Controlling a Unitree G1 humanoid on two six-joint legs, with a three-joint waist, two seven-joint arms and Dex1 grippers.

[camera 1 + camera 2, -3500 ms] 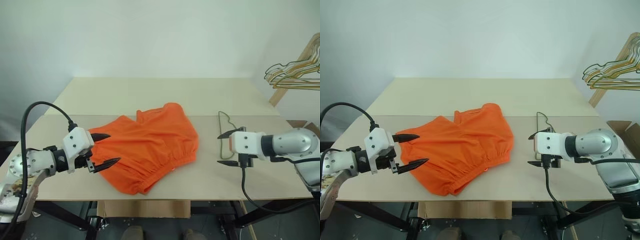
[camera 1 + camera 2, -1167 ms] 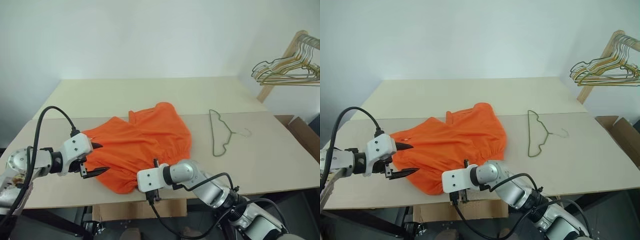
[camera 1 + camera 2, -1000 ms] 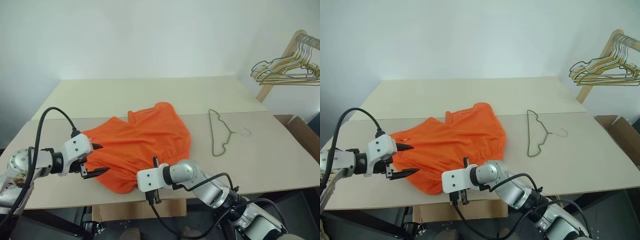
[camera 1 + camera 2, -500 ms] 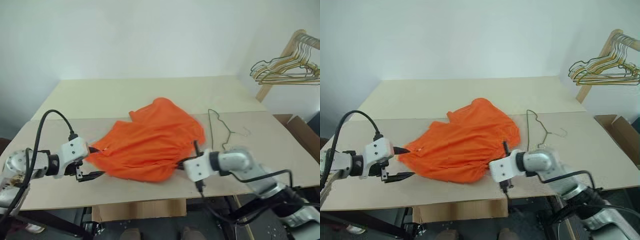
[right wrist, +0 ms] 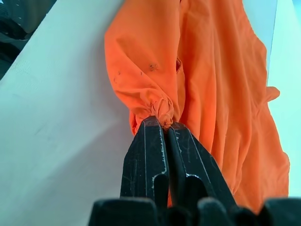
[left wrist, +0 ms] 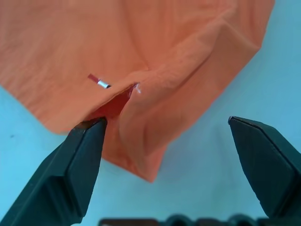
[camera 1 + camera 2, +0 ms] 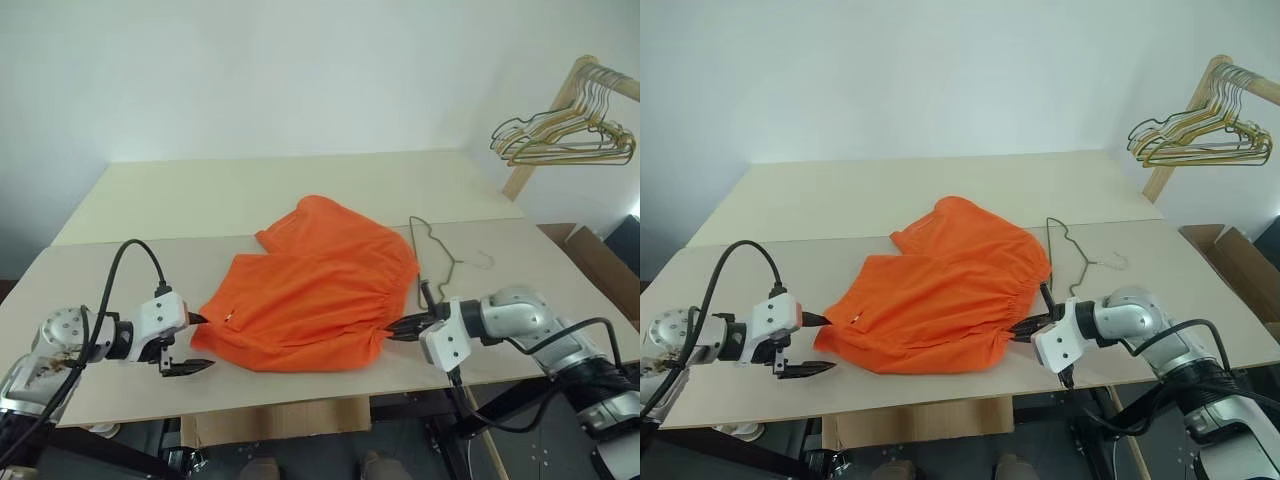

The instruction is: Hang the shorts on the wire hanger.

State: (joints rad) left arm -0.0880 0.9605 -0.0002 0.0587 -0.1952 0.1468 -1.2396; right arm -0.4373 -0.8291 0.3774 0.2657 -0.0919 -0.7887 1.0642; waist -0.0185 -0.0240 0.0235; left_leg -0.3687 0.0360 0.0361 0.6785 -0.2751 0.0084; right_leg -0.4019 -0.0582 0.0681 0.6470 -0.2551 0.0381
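The shorts (image 7: pixel 315 290) lie spread at the middle of the bench (image 7: pixel 250 190). The right hand (image 5: pixel 162 123), at about 4 o'clock from them, is pinched tight on a bunched bit of their waistband edge. The left hand (image 7: pixel 198 344), at roughly 8 o'clock, stands wide apart, one finger (image 6: pixel 87 136) touching the shorts' near corner, the other over bare bench. The hanger (image 7: pixel 438 262) lies flat at 3 o'clock, just beside the shorts. More hangers (image 7: pixel 560 135) hang on a wooden rack at 2 o'clock.
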